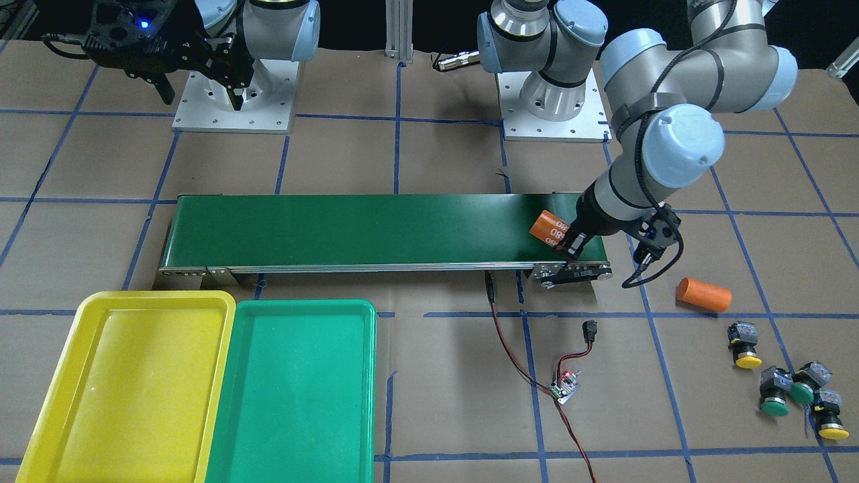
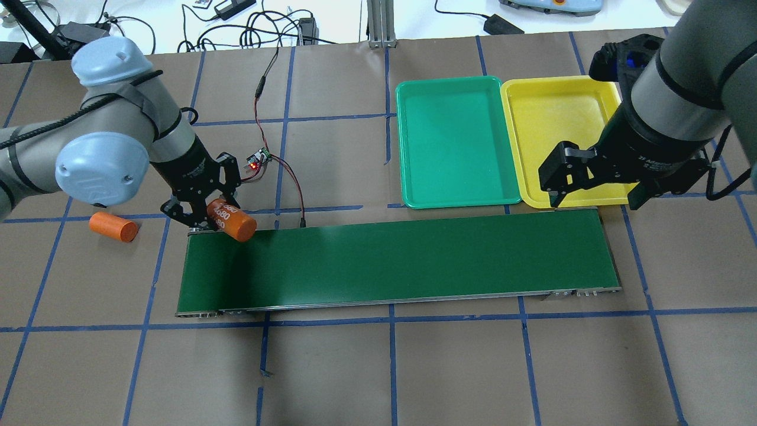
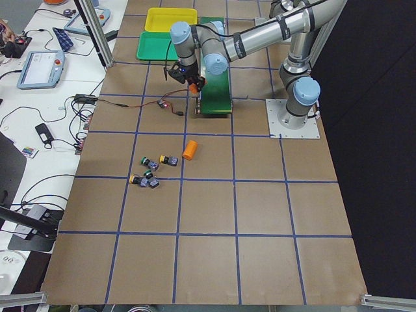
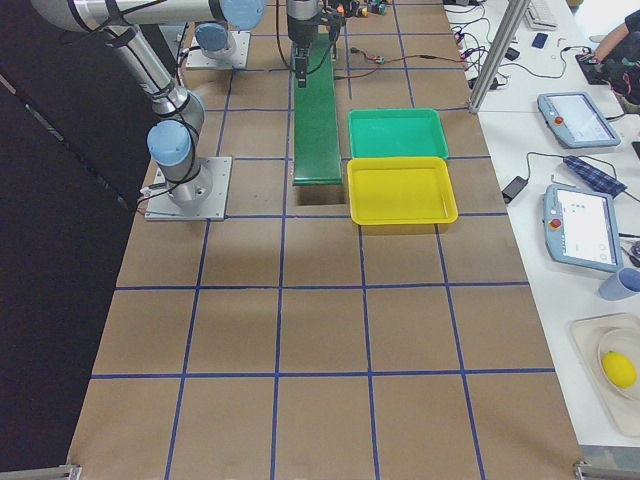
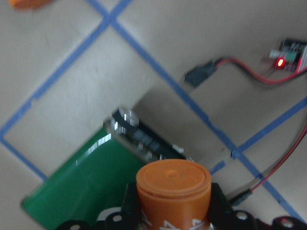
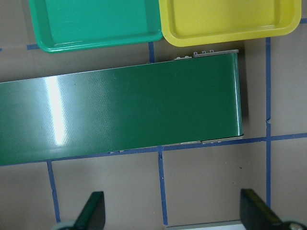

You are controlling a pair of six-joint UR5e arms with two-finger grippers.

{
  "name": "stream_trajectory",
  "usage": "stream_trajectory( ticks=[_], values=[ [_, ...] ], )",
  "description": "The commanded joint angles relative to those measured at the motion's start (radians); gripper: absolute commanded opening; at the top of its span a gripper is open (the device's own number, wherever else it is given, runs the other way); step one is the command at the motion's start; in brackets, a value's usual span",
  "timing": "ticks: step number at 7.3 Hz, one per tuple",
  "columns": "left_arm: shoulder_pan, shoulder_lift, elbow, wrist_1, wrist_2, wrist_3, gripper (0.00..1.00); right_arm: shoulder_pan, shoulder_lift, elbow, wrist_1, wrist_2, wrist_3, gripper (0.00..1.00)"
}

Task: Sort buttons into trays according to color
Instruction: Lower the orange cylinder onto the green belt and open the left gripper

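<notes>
Several buttons lie together on the brown table: a yellow one, two green ones and another yellow one. They also appear as a cluster of buttons in the exterior left view. The yellow tray and the green tray sit side by side with nothing in them. My left gripper is shut on an orange "4680" cylinder just over the conveyor's end, away from the buttons. My right gripper hangs open over the belt's other end, beside the yellow tray.
A long dark-green conveyor belt runs between the arms. A second orange cylinder lies on the table between the belt and the buttons. A small circuit board with a red light and red-black wires lies in front of the belt.
</notes>
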State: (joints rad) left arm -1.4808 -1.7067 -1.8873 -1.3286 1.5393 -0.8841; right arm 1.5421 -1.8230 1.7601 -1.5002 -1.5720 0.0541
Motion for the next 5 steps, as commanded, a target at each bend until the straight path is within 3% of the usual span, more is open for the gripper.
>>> stream_trajectory(
  ticks=[1,2,3,4,5],
  values=[
    [-0.053,0.01,-0.076,0.011,0.005,-0.095,0.0,-0.002,0.001,-0.001,0.0,0.0,0.0,1.0],
    [-0.053,0.013,-0.087,0.011,0.022,-0.092,0.0,0.0,0.001,-0.001,0.0,0.0,0.0,1.0],
    [-0.056,-0.029,-0.093,0.012,0.088,-0.093,0.31,-0.002,0.004,-0.001,-0.002,0.0,-0.002,1.0],
    [-0.053,-0.03,-0.078,0.019,0.12,-0.066,0.89,-0.002,0.004,0.001,-0.002,0.0,0.0,1.0],
    [-0.044,0.005,-0.052,0.029,0.123,0.083,0.97,-0.002,0.002,0.001,0.003,0.0,-0.002,1.0]
  ],
)
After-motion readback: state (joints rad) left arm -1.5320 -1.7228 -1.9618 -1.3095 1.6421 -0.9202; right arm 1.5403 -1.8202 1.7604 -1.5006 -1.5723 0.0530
